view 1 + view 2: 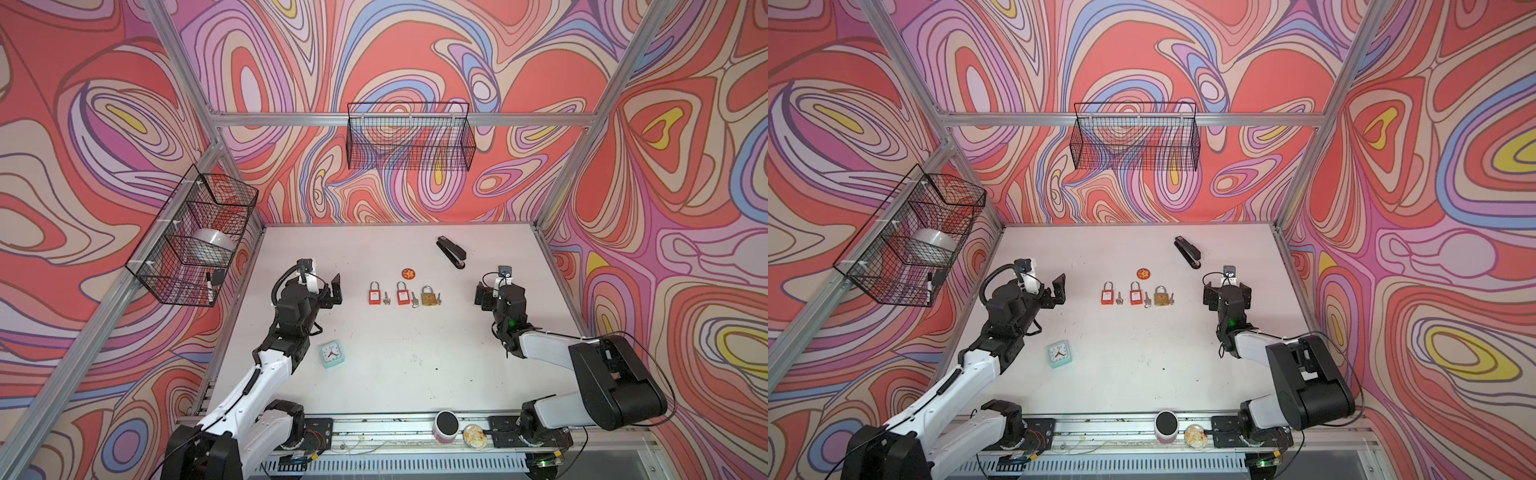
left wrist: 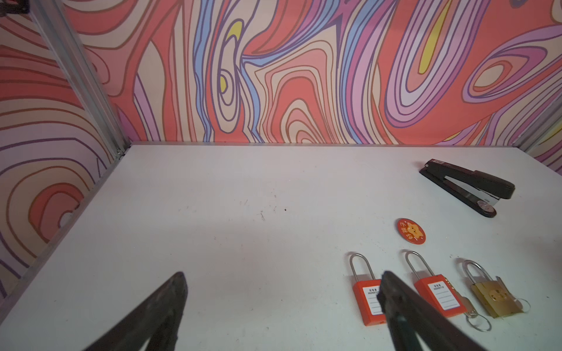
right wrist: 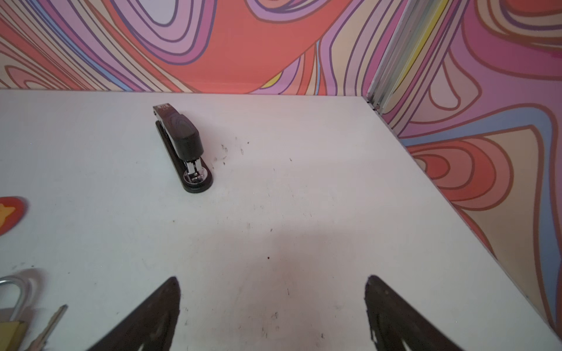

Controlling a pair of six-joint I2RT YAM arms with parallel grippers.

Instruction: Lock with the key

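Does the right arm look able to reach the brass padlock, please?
Probably yes: the right gripper is open and empty, and only bare table and a small key lie before the brass padlock.

Left arm stretched forward, jaws wide apart, right arm elbow-bent, jaws equally wide, nothing held
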